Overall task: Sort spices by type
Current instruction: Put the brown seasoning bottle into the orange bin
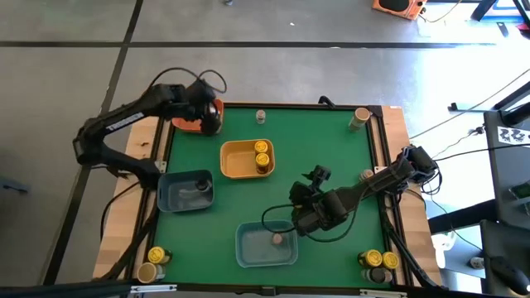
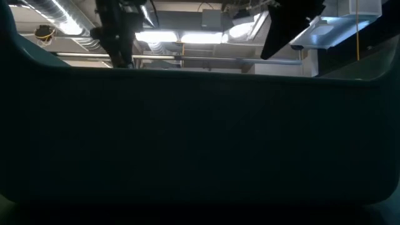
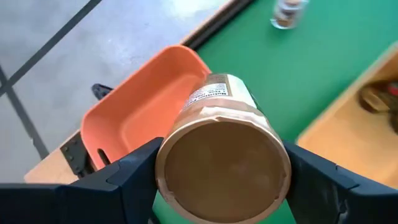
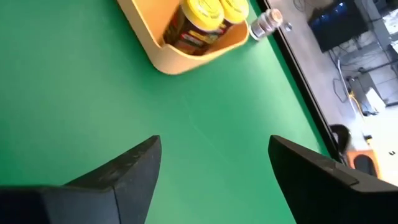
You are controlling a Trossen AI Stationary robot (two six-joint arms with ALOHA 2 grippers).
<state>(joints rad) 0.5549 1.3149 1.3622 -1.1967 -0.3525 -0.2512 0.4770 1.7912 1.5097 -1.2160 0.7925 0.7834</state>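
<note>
The left gripper [image 3: 221,180] is clamped on a tan-lidded cylindrical spice jar [image 3: 222,155], with the rectangular orange plastic tray [image 3: 146,109] just beyond it. The right gripper [image 4: 214,165] hangs spread and empty. A dark tray wall [image 2: 200,144] blocks the low view.

Grey concrete floor [image 1: 66,74] (dark seams crossing), ceiling lights [image 2: 187,37] glowing.

A: What's the table [image 1: 248,203] surface like?
B: Matt green, cloth-like, with bare pale wood at its 3 and 9 o'clock edges.
A: And the orange tray [image 3: 146,102]?
B: Smooth plastic, faint sheen.
A: The jar [image 3: 222,158] in the left gripper [image 3: 221,180]?
B: Tan lid, dull and matt; paper label on its side. Fingers [image 3: 121,180] look like matt black plastic.
</note>
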